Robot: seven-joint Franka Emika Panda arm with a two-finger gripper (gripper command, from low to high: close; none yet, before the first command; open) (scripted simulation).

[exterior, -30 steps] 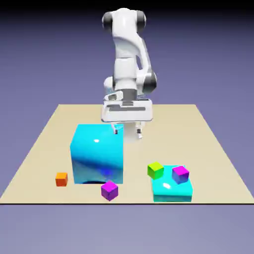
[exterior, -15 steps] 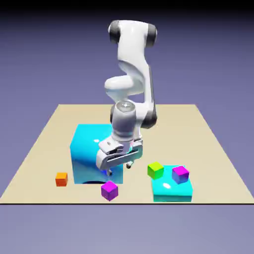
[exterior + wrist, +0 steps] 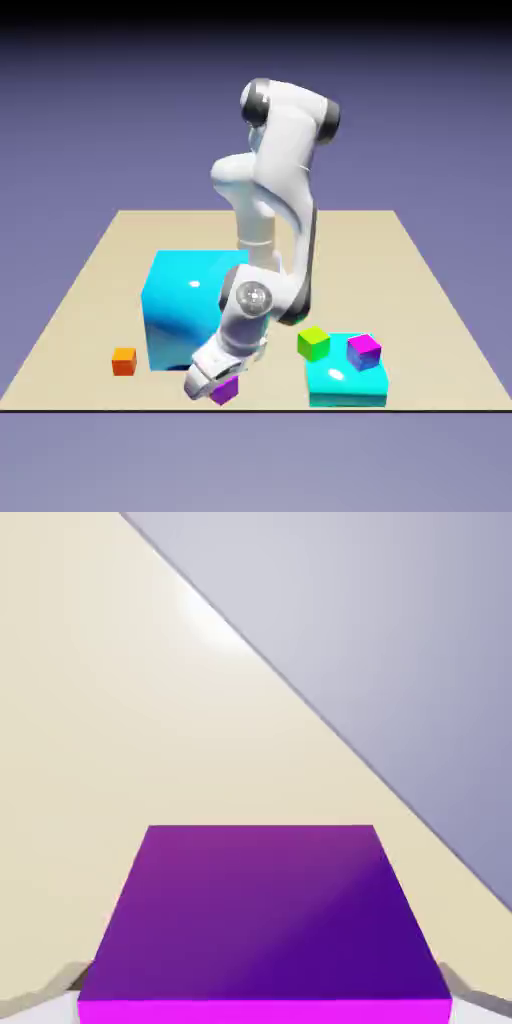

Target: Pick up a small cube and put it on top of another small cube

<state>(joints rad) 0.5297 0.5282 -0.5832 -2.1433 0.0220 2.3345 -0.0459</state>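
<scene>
The small magenta-purple cube (image 3: 227,391) rests on the table near its front edge. It fills the lower part of the hand view as a wide purple block (image 3: 265,922). My gripper (image 3: 213,383) is tilted down over it and shut on it, with a grey fingertip (image 3: 62,980) showing at each bottom corner of the cube. In the hand view my gripper (image 3: 260,1004) has the cube between its tips. Another small cube, the orange one (image 3: 124,360), sits apart at the exterior view's left.
A big cyan cube (image 3: 185,305) stands just behind the hand. At the exterior view's right a low cyan block (image 3: 347,382) carries a magenta-topped cube with violet sides (image 3: 364,350), and a green cube (image 3: 313,343) is at its left corner. The table's front edge (image 3: 250,408) runs close below the gripper.
The arm swung forward and down from behind the big cyan cube to the magenta-purple cube. Its jaws, open before, have shut on that cube.
</scene>
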